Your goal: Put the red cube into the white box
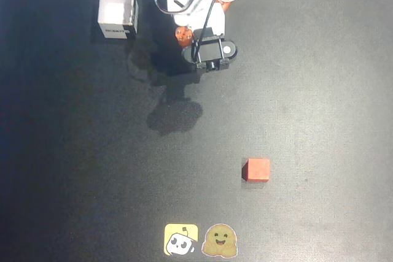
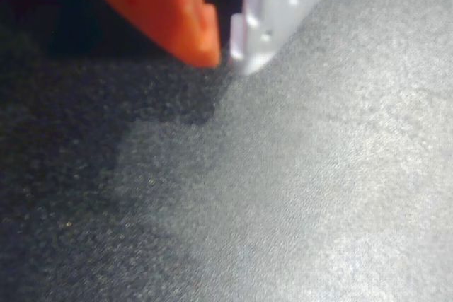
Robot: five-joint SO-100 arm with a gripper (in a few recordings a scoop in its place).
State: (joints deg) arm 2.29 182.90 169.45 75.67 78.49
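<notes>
While walled white box (image 1: 117, 11) stands apart, red cube (image 1: 257, 169) lies unobstructed.

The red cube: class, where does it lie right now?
In the overhead view the red cube lies on the dark table, lower right of centre, just above the two stickers.

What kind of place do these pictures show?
Probably a hobby or lab robot bench: a dark mat, two cartoon stickers, and practice props, the red cube and the white box.
</notes>
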